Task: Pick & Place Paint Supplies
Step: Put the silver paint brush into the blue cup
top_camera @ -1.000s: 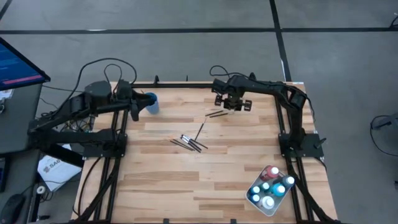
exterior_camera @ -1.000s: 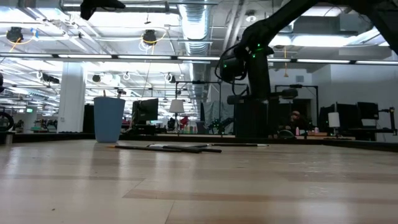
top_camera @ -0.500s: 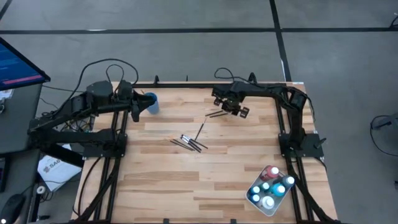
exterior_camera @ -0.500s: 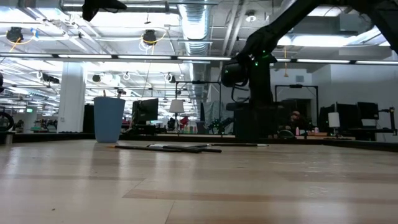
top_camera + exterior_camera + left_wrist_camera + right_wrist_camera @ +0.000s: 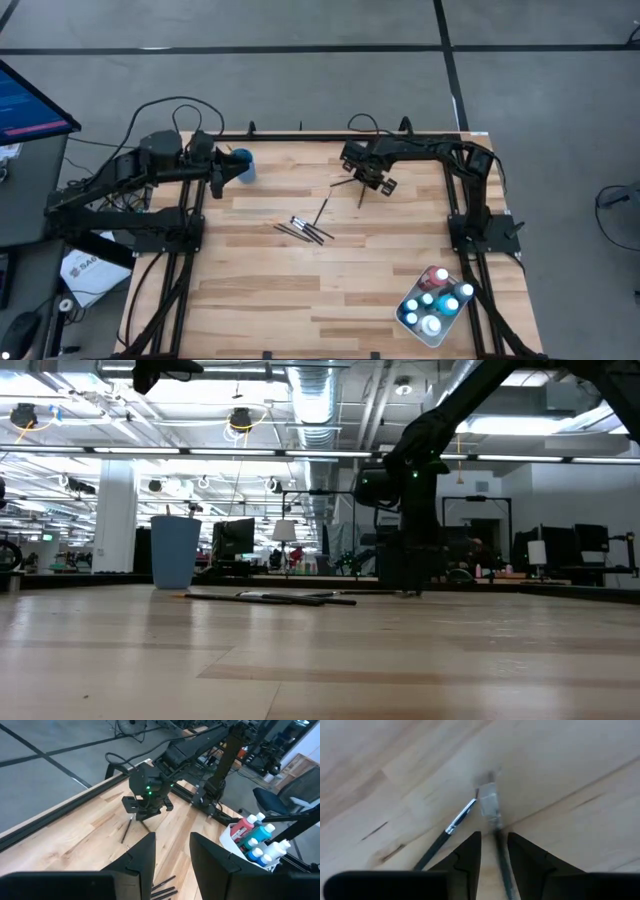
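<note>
My right gripper point(image 5: 366, 183) point(image 5: 494, 840) is low over the far middle of the table, part open around a thin dark paintbrush point(image 5: 360, 198). A second brush point(image 5: 345, 184) point(image 5: 451, 826) lies flat beside it. Several more brushes point(image 5: 305, 229) lie in a loose bunch at the table's middle. The small paint bottles point(image 5: 432, 300) point(image 5: 254, 843) stand in the white tray point(image 5: 409, 322) at the near right corner. My left gripper point(image 5: 219, 177) point(image 5: 172, 842) waits by the blue cup point(image 5: 243, 166) at the far left, its fingers a narrow gap apart. My right gripper has the brush's dark handle point(image 5: 499, 851) between its two open fingers, coming from above and pointing almost straight down. The brush runs crosswise to the fingers and sticks out past them. Its pale bristle tip point(image 5: 489, 804) touches the wooden table.
The blue cup point(image 5: 175, 552) stands upright near the far left corner with something thin poking out of it. The wood between the brush bunch and the tray is bare. Both arm bases stand at the table's left and right edges.
My right gripper has come down toward the table and shifted slightly toward the near edge, turning about as it went. One of the two brushes under it has swung round and now points toward the near edge; the other has stayed where it lay.
</note>
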Controlling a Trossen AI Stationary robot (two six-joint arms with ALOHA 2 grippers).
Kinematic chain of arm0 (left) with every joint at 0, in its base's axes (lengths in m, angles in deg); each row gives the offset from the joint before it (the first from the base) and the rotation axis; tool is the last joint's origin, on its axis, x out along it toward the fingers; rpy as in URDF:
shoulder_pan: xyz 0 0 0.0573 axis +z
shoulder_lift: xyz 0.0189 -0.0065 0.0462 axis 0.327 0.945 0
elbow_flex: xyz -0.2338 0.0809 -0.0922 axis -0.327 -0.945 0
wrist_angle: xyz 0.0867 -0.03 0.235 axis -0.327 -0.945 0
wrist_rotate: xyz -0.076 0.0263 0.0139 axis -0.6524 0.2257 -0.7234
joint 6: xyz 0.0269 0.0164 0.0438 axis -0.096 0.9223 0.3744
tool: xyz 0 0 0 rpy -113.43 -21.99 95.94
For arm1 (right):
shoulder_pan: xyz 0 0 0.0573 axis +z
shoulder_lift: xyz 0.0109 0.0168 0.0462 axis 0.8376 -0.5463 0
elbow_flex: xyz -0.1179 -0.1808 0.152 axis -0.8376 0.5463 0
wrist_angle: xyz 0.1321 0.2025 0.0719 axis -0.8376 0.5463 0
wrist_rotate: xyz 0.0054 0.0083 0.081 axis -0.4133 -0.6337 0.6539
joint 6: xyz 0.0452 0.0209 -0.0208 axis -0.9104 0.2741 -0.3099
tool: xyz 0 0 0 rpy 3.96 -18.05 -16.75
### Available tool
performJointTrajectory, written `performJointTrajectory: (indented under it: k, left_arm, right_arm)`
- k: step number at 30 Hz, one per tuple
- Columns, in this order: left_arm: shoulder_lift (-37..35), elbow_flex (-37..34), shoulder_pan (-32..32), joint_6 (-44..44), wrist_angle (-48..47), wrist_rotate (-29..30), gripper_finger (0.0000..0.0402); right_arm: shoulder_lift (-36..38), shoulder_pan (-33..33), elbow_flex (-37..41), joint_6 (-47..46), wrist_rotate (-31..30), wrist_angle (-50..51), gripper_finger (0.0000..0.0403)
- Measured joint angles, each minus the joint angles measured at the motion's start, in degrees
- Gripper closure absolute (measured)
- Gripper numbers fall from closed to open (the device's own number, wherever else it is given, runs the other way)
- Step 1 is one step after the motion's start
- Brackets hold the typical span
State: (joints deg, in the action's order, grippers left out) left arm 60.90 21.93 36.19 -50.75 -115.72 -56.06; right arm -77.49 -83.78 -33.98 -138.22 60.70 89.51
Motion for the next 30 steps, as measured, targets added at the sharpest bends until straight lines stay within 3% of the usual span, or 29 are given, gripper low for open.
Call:
performJointTrajectory:
  k: [6, 10, 19, 30]
  left_arm:
    - [0.0, 0.0, 0.0, 0.0, -0.3, 0.0, 0.0288]
    - [0.0, 0.0, 0.0, 0.0, -0.4, 0.0, 0.0288]
    - [0.0, 0.0, 0.0, 0.0, -0.4, 0.0, 0.0288]
    - [0.0, 0.0, 0.0, 0.0, -0.4, -1.9, 0.0288]
  right_arm:
    - [0.0, 1.4, 0.0, 0.3, -1.5, 0.0, 0.031]
    - [-0.1, 1.4, 0.0, 5.5, -1.4, 0.4, 0.0316]
    - [-0.1, 0.9, 0.0, 21.1, -0.3, 2.3, 0.0393]
    - [1.3, 4.2, 0.5, 28.2, -2.4, 2.4, 0.0401]
